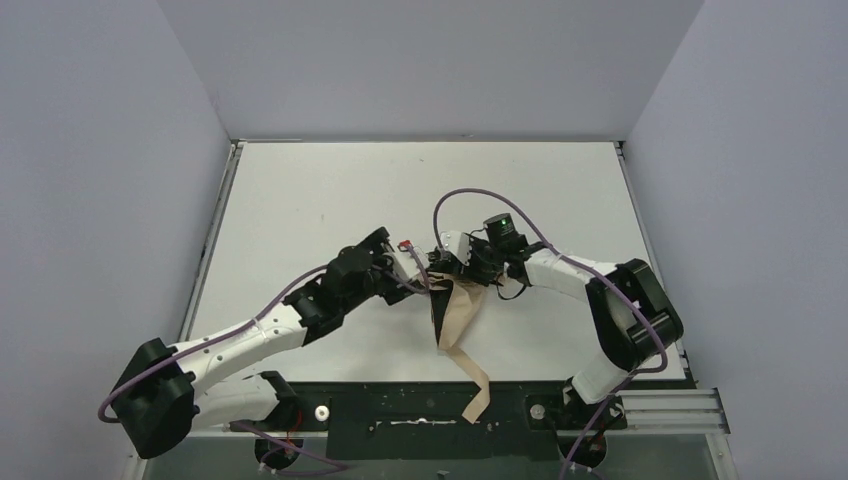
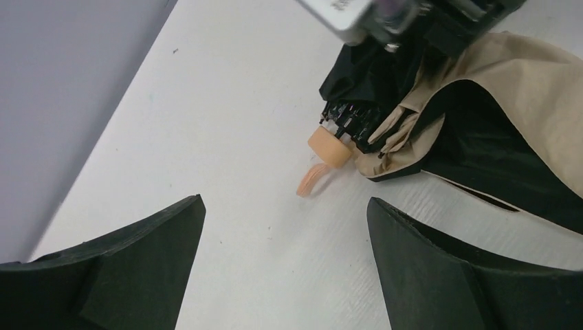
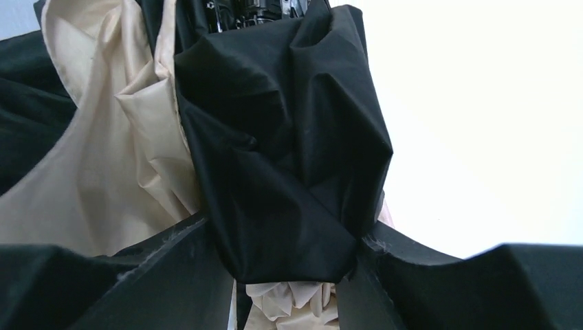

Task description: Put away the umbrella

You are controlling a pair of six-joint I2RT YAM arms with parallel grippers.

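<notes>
Left hand (image 2: pixel 285 201) gapes (fingers wide), right hand (image 3: pixel 285 230) clamps umbrella (image 3: pixel 289 137)

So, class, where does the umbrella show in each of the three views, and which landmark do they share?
Top external: the umbrella lies at the centre of the white table, its tan fabric trailing toward the near edge.
Left wrist: upper right, its tan handle near centre.
Right wrist: fills left and centre, pinched between the right fingers.
Shared landmark: the white table.
</notes>
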